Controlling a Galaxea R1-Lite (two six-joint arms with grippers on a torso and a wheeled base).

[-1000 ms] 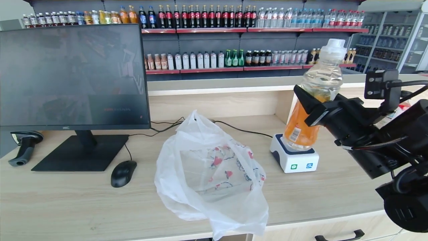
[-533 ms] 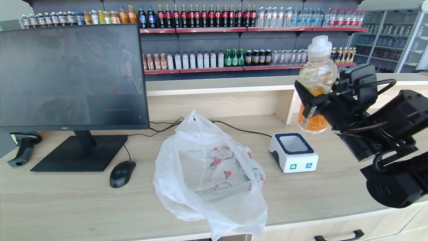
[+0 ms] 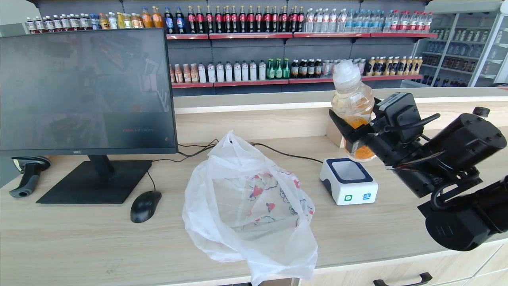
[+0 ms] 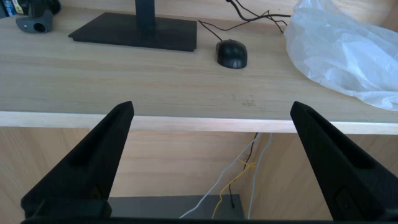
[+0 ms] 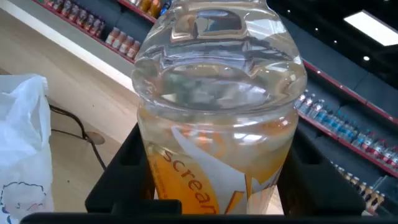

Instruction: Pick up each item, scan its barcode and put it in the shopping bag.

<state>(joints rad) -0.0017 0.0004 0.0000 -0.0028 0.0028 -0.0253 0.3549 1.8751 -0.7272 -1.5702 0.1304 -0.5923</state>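
My right gripper (image 3: 354,133) is shut on an orange-juice bottle (image 3: 352,107) with a white cap, held upright in the air just behind and above the white barcode scanner (image 3: 348,186). From the right wrist, the bottle (image 5: 221,124) sits clamped between the dark fingers (image 5: 127,171). The white shopping bag (image 3: 248,206) with a red and blue print stands open at the middle of the counter, left of the scanner. My left gripper (image 4: 211,162) is open, held in front of the counter's front edge (image 4: 186,122) with nothing between its fingers.
A monitor (image 3: 85,91) on a black stand, a black mouse (image 3: 146,205) and a handheld scanner (image 3: 27,174) sit at the counter's left. Cables (image 3: 285,153) run behind the bag. Drink shelves line the back wall. A drawer handle (image 3: 403,280) shows below the front edge.
My right arm lifted the bottle off the barcode scanner, then carried it leftward and a little lower. The bag and the left gripper have not moved.
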